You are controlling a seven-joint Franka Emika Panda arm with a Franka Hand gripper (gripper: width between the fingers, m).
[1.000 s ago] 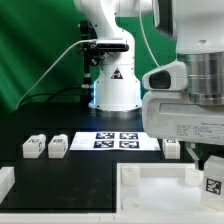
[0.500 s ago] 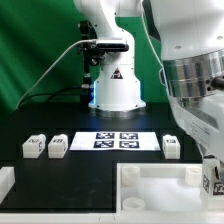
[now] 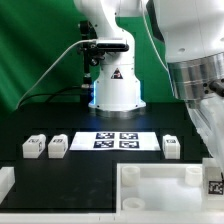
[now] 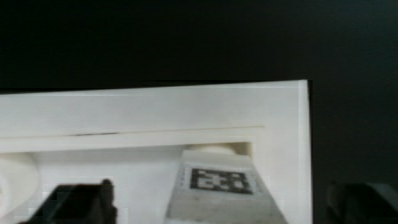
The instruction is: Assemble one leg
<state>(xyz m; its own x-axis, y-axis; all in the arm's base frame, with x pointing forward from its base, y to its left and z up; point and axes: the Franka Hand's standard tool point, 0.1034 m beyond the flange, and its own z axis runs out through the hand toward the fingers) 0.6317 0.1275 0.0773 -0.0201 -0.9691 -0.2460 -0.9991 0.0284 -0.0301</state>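
Note:
A white leg [image 4: 215, 185] with a black-and-white tag stands upright in a corner of the large flat white panel [image 4: 125, 125]. My gripper [image 4: 222, 198] straddles it. The dark fingers [image 4: 82, 203] are on either side of the leg, with a gap to it on each side, so the gripper is open. In the exterior view the same leg [image 3: 215, 185] shows at the right edge on the panel [image 3: 160, 185], under my gripper [image 3: 212, 165]. Three more legs lie on the black table: two at the left [image 3: 33, 147] [image 3: 57, 146] and one at the right [image 3: 171, 147].
The marker board [image 3: 118, 140] lies flat at the table's middle, in front of the arm's white base [image 3: 115, 85]. Another white part [image 3: 5, 183] sits at the front left edge. My arm's big housing [image 3: 195, 55] fills the upper right.
My wrist has kept its height and shifted only slightly sideways. The tagged leg has stayed at about the same spot on the panel's corner.

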